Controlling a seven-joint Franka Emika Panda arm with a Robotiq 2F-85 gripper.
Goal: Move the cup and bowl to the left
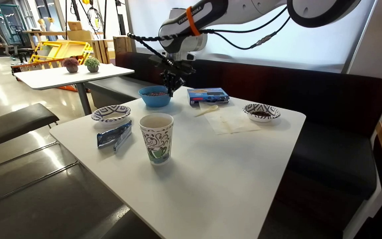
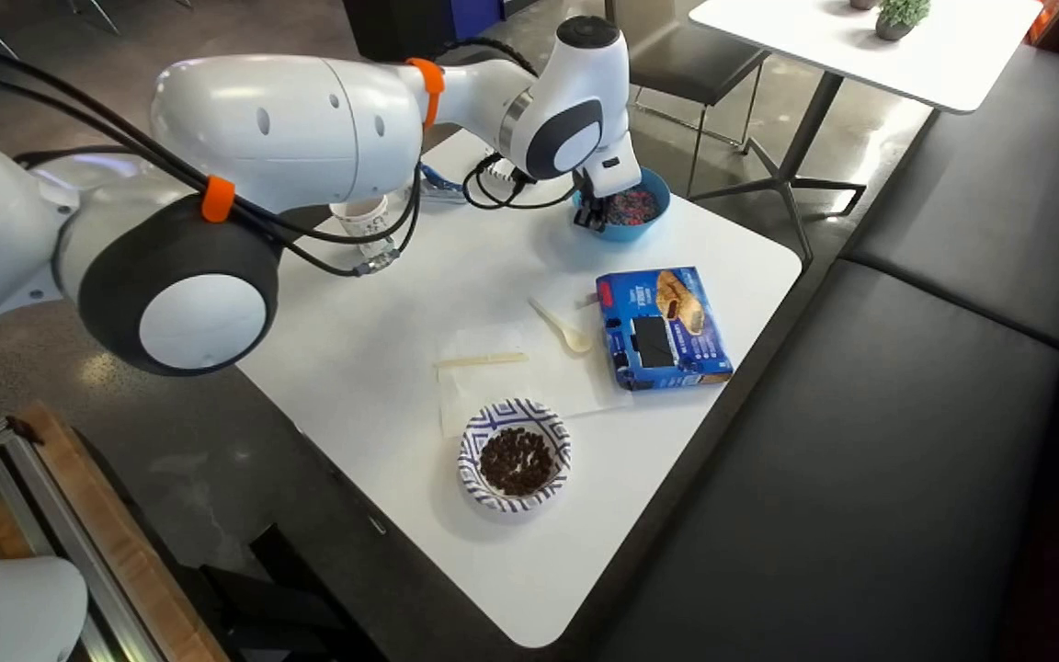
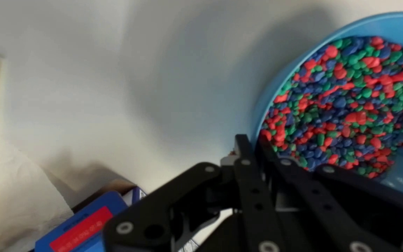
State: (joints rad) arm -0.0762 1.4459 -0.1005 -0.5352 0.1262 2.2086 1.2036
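Your hand (image 3: 254, 141) is drawn together on the near wall of the bowl (image 3: 397, 24), its two fingertips pinching the rim between them, one inside and one outside, as the wrist view shows you. The bowl, bright blue and part-filled with red, green and blue pebbles (image 3: 345, 115), is near the edge of the worktop (image 2: 382, 368); whether its base touches the surface, you cannot tell. The cup (image 1: 158, 141), printed with a steaming mug, stands upright on the worktop, well apart from your hand and the bowl; in an exterior view you see it partly covered by the arm (image 2: 309, 129) and its cables (image 2: 378, 264). Near the cup you find a blue wrapper (image 1: 109, 136), and just beyond that a patterned dish (image 1: 111, 109). A second dish (image 2: 518, 412), holding dark brown pieces (image 2: 516, 464), stands beside a sheet of paper (image 2: 575, 395). On the sheet you see a pale stick (image 2: 482, 359) and the wide end of a spoon (image 2: 575, 340), its handle reaching past the edge. The blue box (image 2: 658, 322) lies flat at the sheet's border, visible to you in both exterior views
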